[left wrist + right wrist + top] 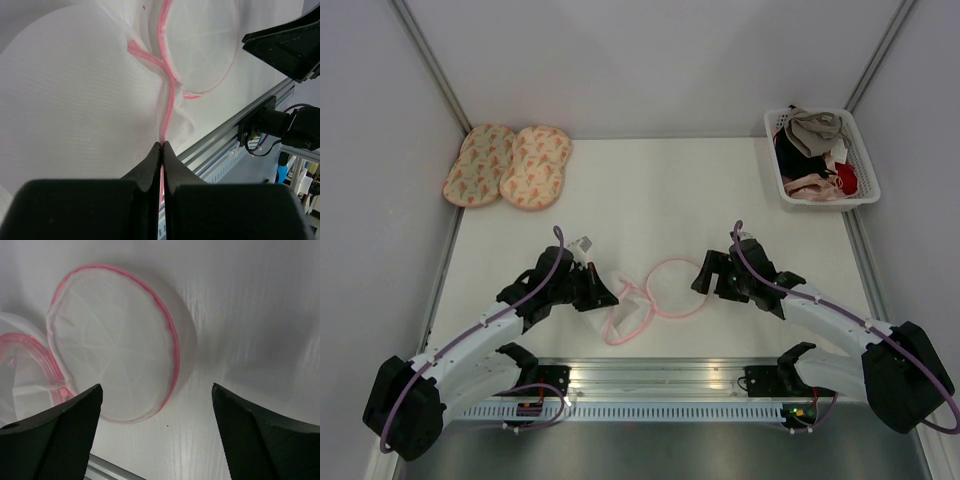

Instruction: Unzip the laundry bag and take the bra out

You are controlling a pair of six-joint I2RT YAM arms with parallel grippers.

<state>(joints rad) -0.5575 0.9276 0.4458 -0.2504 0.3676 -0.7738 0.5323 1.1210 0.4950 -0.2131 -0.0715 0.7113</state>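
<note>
Overhead view from behind the arms — wrist views close on laundry bag (pixel 115 340)

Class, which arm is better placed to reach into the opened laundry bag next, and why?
Right. The right gripper is open and empty beside the laundry bag's round half; the left gripper is shut on its pink trim, anchoring it.

I see the laundry bag (pixel 675 290) at the table's near centre: white mesh, pink trim, unzipped into 2 halves. 1 round half lies flat on the right. The other lies crumpled on the left, its trim pinched by the left gripper (pixel 163 145). The bra (pixel 812 130), greyish-beige, lies heaped in the far-right basket (pixel 825 203).
</note>
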